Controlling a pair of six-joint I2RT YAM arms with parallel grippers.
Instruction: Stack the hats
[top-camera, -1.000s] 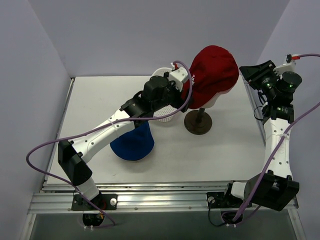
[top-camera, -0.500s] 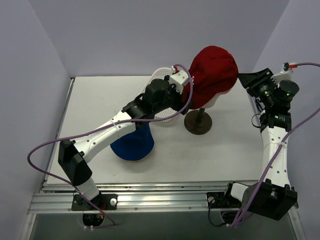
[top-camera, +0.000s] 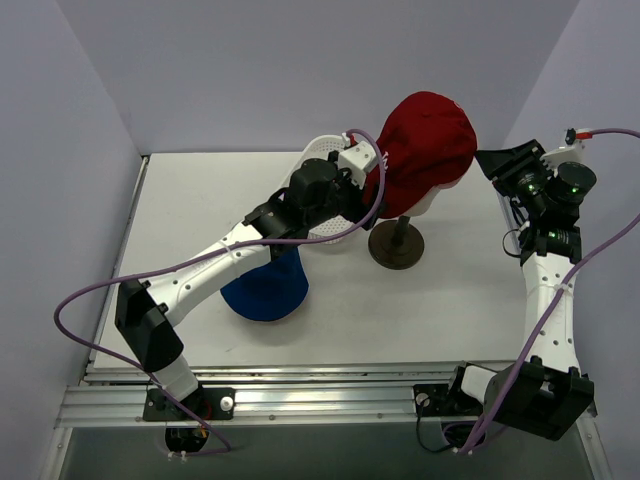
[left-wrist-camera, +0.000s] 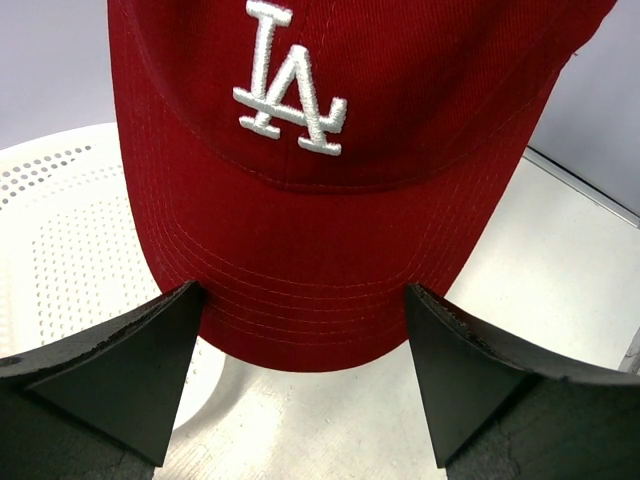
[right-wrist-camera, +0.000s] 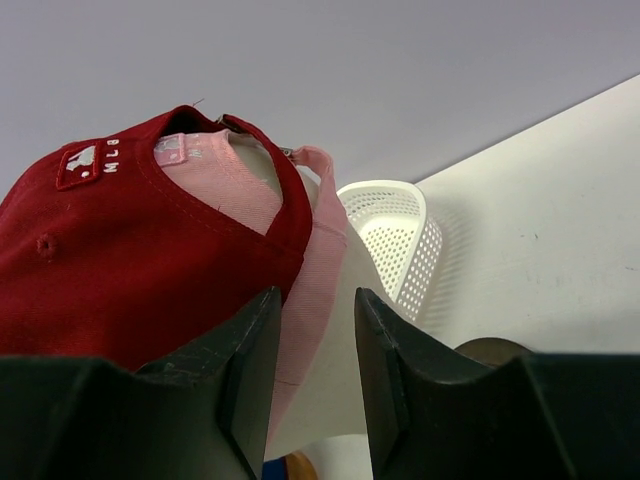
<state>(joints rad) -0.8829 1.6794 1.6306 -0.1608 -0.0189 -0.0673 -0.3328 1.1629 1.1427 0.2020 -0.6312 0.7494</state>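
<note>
**Top external view.** The dark red cap (top-camera: 428, 138) sat on the mannequin head (top-camera: 426, 204), whose stand (top-camera: 396, 246) rested on the table (top-camera: 200, 200). The left gripper (top-camera: 374, 182) was at the cap's brim, in front of the white basket (top-camera: 318, 148). The right gripper (top-camera: 490, 158) hung just beside the cap's far side, apart from it. The blue bucket hat (top-camera: 266, 290) lay on the table, partly under the left arm.

**Left wrist view.** The left gripper (left-wrist-camera: 305, 300) had its fingers (left-wrist-camera: 120, 370) spread wide, with the red cap (left-wrist-camera: 330, 150) brim between them. Whether the pads touched the brim could not be told.

**Right wrist view.** The right gripper (right-wrist-camera: 312, 310) fingers (right-wrist-camera: 385, 390) stood a narrow gap apart, pinching nothing. Beyond them the pale pink cap (right-wrist-camera: 312, 260) showed beneath the red cap (right-wrist-camera: 130, 250), both on the head, with the basket (right-wrist-camera: 395, 230) behind.

**Step in hand.** Two caps appeared stacked; the left gripper seemed to be seating or leaving the red brim. The next move would call for the right gripper to close in on the back of the red cap while the left stays at its brim.
</note>
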